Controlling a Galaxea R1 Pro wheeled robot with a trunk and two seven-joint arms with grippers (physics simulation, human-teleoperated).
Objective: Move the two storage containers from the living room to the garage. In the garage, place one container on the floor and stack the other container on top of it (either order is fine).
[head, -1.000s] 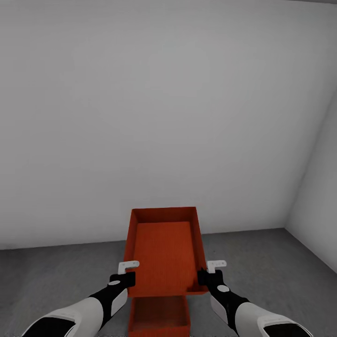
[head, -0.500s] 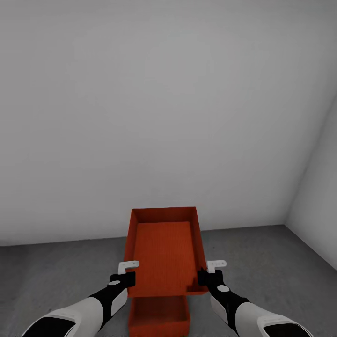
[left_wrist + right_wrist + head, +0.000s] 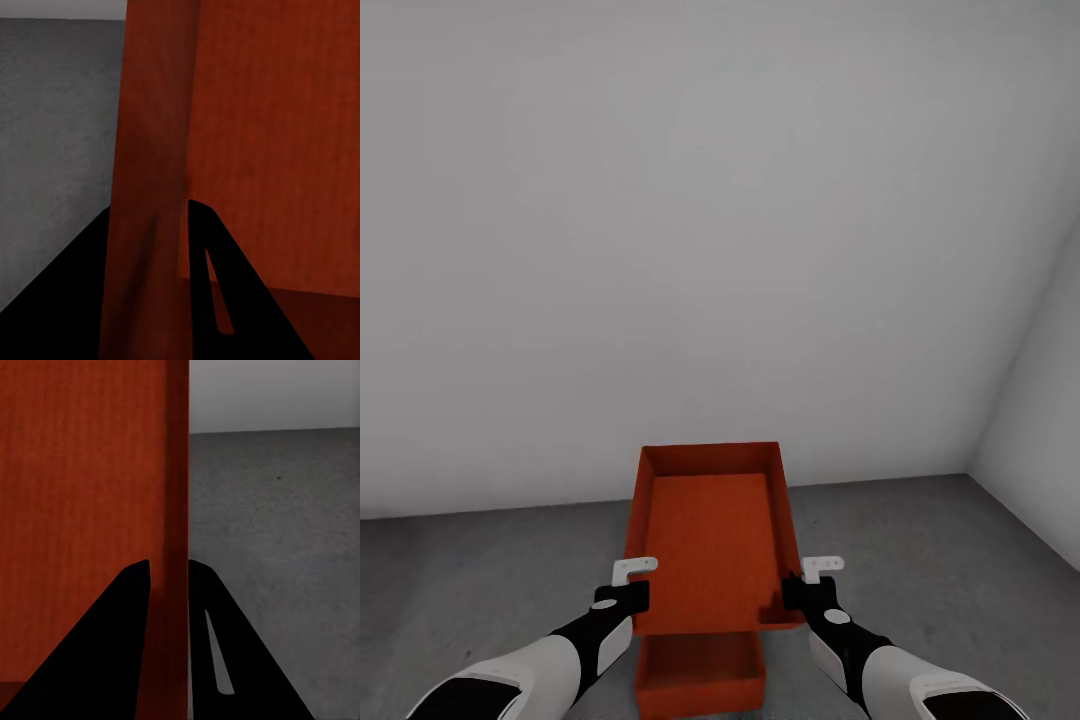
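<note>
Upper storage container [image 3: 710, 535] held aloft over lower storage container [image 3: 700, 675] on garage floor [image 3: 480, 580]; left gripper [image 3: 628, 585] and right gripper [image 3: 808, 583] each clamped on a side wall. Stacking step. Next, likely: align, lower squarely, release.

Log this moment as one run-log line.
place: garage, grey floor | left gripper: shut on upper container side wall | right gripper: shut on opposite wall | lower container: on floor, beneath upper
</note>
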